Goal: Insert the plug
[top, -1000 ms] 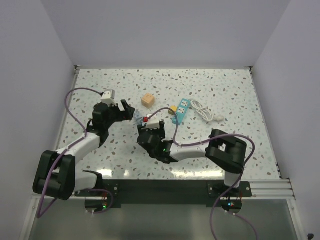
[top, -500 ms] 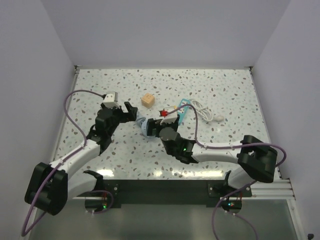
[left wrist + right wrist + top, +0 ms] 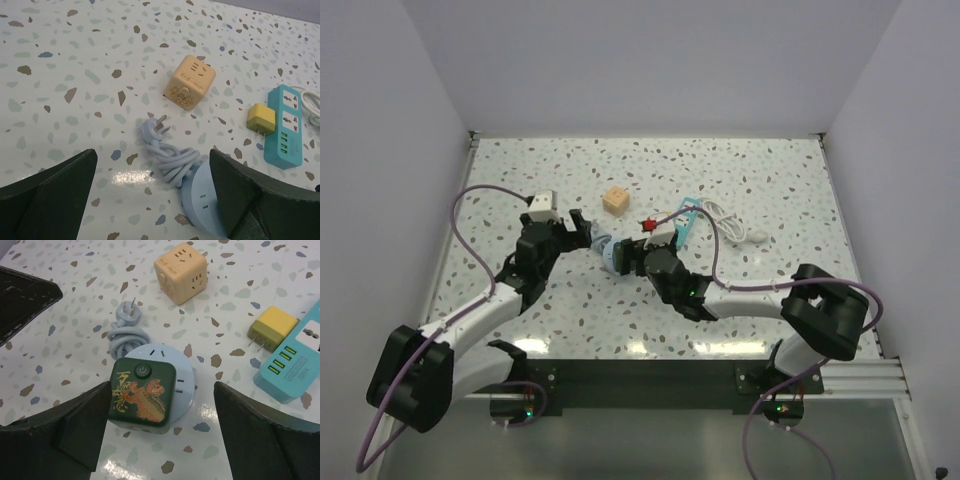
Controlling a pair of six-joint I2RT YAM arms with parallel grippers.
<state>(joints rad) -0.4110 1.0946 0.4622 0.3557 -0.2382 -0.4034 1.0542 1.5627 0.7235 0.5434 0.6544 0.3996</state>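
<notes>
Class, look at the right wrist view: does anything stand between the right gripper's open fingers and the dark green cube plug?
Nothing visible does. The dark green cube-shaped plug sits on the round light-blue socket hub, directly inside the open right gripper.

You have a speckled table (image 3: pixel 770 180) carrying a tan-orange cube (image 3: pixel 180 271), a round pale-blue socket (image 3: pixel 184 382) with its coiled cord (image 3: pixel 125 335) (prongs toward the cube), and a teal power strip (image 3: pixel 295 365). A yellow block (image 3: pixel 271 329) sits just beside the strip, and a white cable (image 3: pixel 725 218) lies at its right.
</notes>
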